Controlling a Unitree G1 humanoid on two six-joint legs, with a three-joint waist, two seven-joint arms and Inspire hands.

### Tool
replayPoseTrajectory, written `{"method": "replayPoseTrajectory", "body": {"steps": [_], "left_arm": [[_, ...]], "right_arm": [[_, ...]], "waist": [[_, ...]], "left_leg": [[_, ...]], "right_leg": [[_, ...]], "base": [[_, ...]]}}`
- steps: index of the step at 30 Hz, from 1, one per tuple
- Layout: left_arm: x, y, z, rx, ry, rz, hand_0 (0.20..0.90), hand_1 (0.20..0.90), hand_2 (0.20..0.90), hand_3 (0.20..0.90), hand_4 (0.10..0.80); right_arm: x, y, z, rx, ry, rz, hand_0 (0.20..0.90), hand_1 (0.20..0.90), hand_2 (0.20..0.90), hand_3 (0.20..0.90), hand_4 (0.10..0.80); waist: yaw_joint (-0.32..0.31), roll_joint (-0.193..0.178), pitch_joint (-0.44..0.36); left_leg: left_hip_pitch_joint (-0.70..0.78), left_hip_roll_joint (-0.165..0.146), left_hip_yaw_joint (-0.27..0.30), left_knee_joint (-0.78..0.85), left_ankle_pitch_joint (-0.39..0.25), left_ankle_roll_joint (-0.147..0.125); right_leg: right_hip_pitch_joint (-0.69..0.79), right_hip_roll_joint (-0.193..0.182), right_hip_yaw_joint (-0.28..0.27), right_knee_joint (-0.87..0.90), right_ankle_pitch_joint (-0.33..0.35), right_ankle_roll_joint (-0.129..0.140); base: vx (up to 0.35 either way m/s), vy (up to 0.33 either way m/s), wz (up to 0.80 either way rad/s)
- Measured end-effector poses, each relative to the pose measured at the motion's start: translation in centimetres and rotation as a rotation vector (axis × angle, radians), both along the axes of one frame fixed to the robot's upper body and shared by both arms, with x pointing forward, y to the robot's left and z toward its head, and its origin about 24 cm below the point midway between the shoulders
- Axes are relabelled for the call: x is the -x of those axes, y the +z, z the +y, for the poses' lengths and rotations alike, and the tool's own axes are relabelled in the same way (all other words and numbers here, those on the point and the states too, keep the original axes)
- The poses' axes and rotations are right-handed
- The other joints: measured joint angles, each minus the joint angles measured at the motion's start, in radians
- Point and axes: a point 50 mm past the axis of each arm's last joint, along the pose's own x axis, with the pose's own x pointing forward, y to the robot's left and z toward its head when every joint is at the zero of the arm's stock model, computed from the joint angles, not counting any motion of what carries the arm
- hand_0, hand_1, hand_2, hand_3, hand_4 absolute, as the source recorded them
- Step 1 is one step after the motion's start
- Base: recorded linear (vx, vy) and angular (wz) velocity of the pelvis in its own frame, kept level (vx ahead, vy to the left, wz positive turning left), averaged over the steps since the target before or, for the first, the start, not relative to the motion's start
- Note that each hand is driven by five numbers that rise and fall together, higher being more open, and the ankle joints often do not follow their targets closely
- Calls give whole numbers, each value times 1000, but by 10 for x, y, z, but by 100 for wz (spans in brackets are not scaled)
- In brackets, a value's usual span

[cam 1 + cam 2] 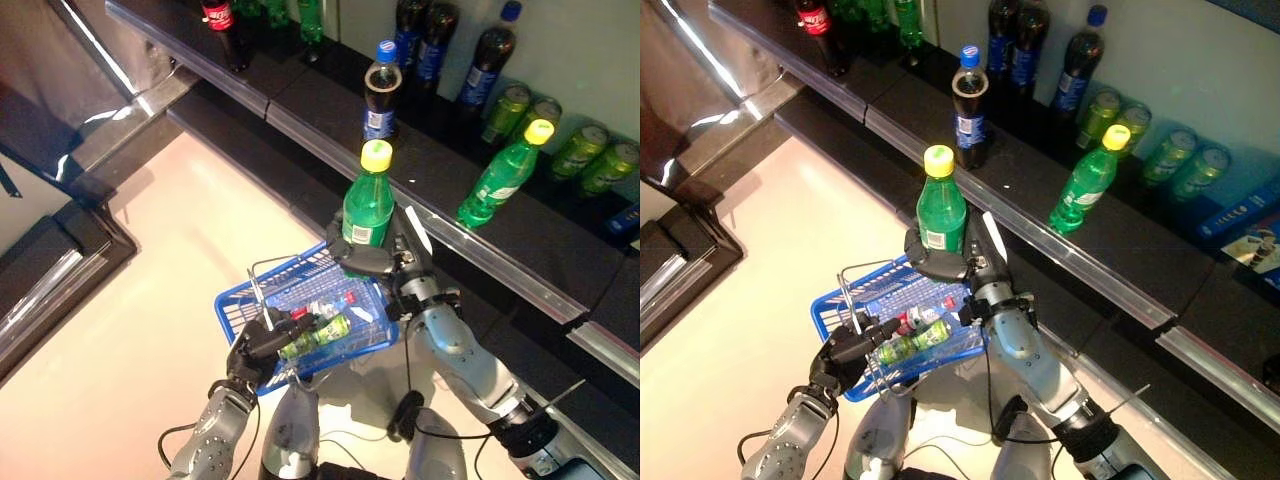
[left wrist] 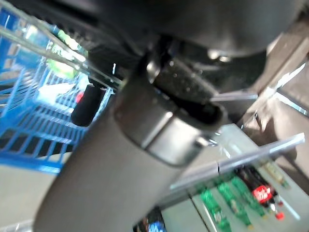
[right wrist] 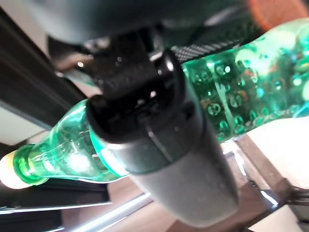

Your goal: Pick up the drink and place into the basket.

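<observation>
Drink [image 1: 367, 207] — 1 green bottle, pinched by right robot hand [image 1: 372, 259]; basket [image 1: 236, 309] holds 2.

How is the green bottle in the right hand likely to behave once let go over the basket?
The green bottle looks full, so probably heavy for its size. Held upright in the right hand above the basket, it would likely tip over. Its round body may then roll against the drinks inside.

a shop: dark shelves [image 1: 520, 240] are carrying rows of soda bottles [image 1: 486, 62] and cans [image 1: 580, 150], a blue shopping basket [image 1: 235, 310] hanging below.
</observation>
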Motion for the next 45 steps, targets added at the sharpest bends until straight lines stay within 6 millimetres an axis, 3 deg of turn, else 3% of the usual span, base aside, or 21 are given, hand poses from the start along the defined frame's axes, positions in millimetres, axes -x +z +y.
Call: {"method": "replayPoseTrajectory", "body": {"steps": [9, 16, 28, 34, 45], "left_arm": [[0, 11, 10, -28, -131, -54, 300, 300, 300, 200, 100], [1, 15, 13, -16, -242, -83, 300, 300, 300, 200, 100], [4, 46, -9, 132, -537, -249, 300, 300, 300, 200, 100], [-1, 56, -14, 151, -593, -290, 300, 300, 300, 200, 100], [0, 53, -16, 165, -628, -249, 300, 300, 300, 200, 100]], "right_arm": [[-11, -39, 19, 17, -52, 179, 300, 300, 300, 200, 100], [-16, -50, 26, 39, -78, 231, 300, 300, 300, 200, 100], [-20, -90, 18, 99, -198, 384, 300, 300, 300, 200, 100], [-23, -104, 12, 107, -257, 453, 300, 300, 300, 200, 100], [-19, -124, 24, -119, -259, 624, 300, 300, 300, 200, 100]], "waist": [[86, 0, 0], [136, -1, 0], [151, -3, -2], [166, -3, -2], [169, -3, -2]], "left_leg": [[-4, -34, -56, -16, 3, 3], [-4, -45, -65, -18, 5, 7], [-21, -67, -106, -18, 11, 12], [-34, -67, -119, -18, 12, 11], [-52, -70, -137, -25, 14, 8]], "right_leg": [[32, -30, -43, 14, -37, 18], [53, -34, -51, 6, -46, 28], [65, -46, -73, 5, -55, 36], [63, -46, -94, 5, -59, 37], [58, -48, -117, 3, -67, 38]], "base": [[3, 1, 23], [6, -8, 14], [7, -9, 11], [-1, -21, 6], [-11, -17, 4]]}}
